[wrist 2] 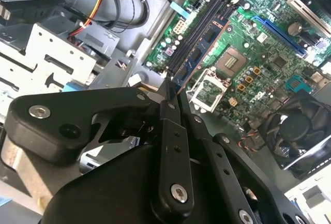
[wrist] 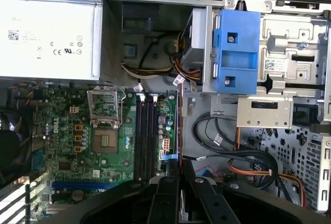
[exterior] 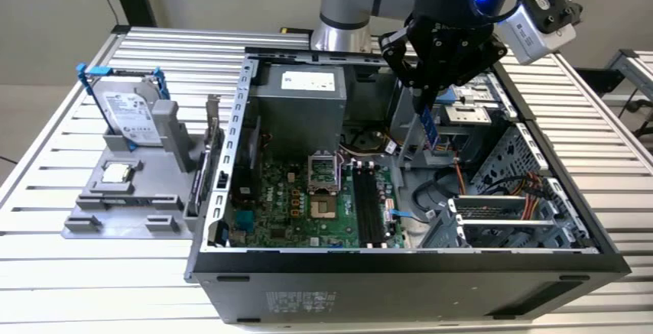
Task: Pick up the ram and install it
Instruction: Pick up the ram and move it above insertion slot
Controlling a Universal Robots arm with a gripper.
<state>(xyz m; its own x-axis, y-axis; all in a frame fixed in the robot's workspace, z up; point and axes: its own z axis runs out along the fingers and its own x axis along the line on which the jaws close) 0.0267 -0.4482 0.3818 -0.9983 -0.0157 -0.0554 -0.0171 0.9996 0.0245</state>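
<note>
The ram (exterior: 430, 124) is a thin blue stick hanging on edge from my gripper (exterior: 423, 101), which is shut on its upper end. It hovers above the open computer case (exterior: 219, 196), over the back right part of the motherboard in the exterior view. The black memory slots (exterior: 369, 200) lie lower and further forward. In the second wrist view the ram (wrist 2: 202, 50) juts out from the gripper (wrist 2: 170, 92) over the slots (wrist 2: 199, 25). The first wrist view has the ram (wrist: 179, 131) edge-on, just beside the slots (wrist: 145, 131), with the gripper (wrist: 179, 180) below it.
A grey fixture (exterior: 128, 212) at the exterior view's left holds a silver hard drive in a blue frame (exterior: 133, 112) and a small square processor chip (exterior: 118, 172). Inside the case are the power supply (exterior: 306, 93), the open processor socket (exterior: 320, 185), a blue drive bracket (wrist: 237, 50) and loose cables (wrist: 243, 162).
</note>
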